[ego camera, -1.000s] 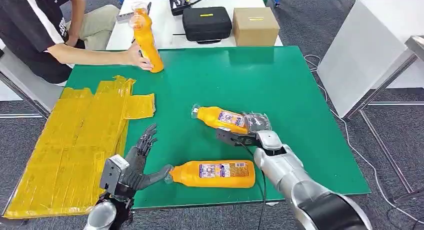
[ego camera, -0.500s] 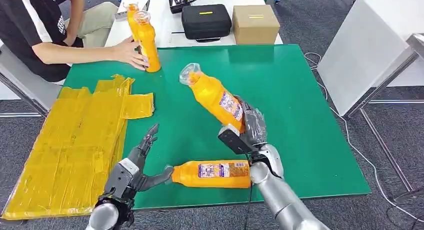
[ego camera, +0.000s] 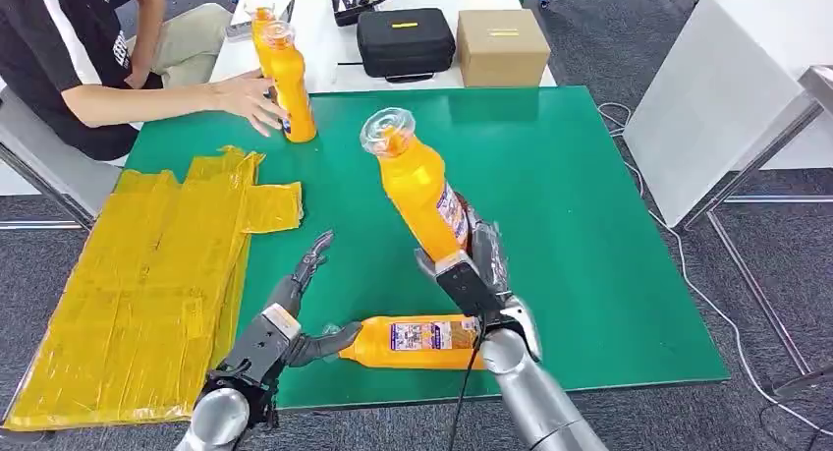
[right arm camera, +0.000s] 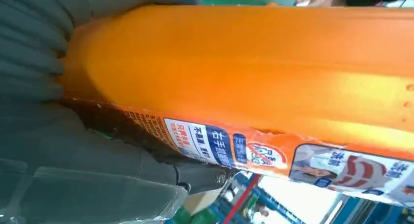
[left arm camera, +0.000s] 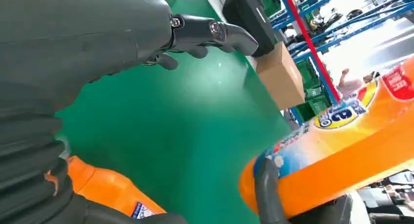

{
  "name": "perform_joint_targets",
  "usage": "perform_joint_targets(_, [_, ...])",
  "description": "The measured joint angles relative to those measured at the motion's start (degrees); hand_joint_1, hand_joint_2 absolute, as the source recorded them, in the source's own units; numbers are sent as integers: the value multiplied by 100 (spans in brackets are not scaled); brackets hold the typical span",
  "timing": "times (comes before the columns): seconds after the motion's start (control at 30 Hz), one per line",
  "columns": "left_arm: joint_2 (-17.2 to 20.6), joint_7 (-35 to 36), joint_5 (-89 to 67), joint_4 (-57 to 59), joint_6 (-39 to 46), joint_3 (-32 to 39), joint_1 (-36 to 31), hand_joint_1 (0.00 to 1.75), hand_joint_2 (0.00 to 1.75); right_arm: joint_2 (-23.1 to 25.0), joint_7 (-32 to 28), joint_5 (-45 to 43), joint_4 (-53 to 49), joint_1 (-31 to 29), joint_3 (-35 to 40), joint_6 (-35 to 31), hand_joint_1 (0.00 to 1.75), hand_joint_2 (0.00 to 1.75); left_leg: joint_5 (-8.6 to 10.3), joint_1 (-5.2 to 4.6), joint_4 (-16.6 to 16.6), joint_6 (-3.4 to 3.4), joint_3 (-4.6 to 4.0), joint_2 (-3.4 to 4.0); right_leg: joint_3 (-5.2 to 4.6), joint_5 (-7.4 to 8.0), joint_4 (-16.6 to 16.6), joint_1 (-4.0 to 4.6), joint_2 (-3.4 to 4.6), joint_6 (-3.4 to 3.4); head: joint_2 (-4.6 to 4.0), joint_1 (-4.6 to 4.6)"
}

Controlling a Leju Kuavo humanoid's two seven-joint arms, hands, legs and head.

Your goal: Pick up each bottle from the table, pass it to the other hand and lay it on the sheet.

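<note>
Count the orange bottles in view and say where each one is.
4: one bottle raised in the right hand; one lying at the table's near edge; two standing far left, one by a person's hand, another behind.

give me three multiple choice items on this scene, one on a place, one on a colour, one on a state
1. Where does the bottle that no hand holds lie?
A. on the yellow sheet
B. on the green table near its front edge
C. on the cardboard box

2. What colour is the sheet?
A. yellow
B. blue
C. white

3. What is the right hand doing?
A. hanging with nothing in it
B. pressing flat on the table
C. gripping a raised bottle

Key:
1 B: the lying bottle rests on the green table between the two arms.
2 A: the sheet is yellow.
3 C: the right hand grips the raised bottle by its lower end, cap tilted up; the left hand holds nothing.
</note>
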Motion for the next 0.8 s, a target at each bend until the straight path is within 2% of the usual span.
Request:
perform_joint_targets(0.3, [-85, 63, -76, 0, 100, -135, -97, 0, 175, 221, 4, 151, 0, 70, 361, 162, 175, 175, 0, 2, -1, 0, 0, 0, -2, 0, 0, 1, 0, 0, 2, -2])
perform_joint_targets(0.5, [-122, 225, 853, -20, -354, -236, -214, 0, 175, 354, 77, 369, 2, 70, 627, 207, 175, 175, 0, 1, 0, 0, -2, -2, -4, 0, 0, 0, -1, 0, 0, 0])
perform_joint_targets(0.8, [-208, 345, 1054, -28, -389, -435, -344, 0, 175, 444, 57, 269, 7, 67, 697, 168, 175, 175, 0, 0, 0, 0, -4, -2, -5, 0, 0, 0, 0, 0, 0, 0])
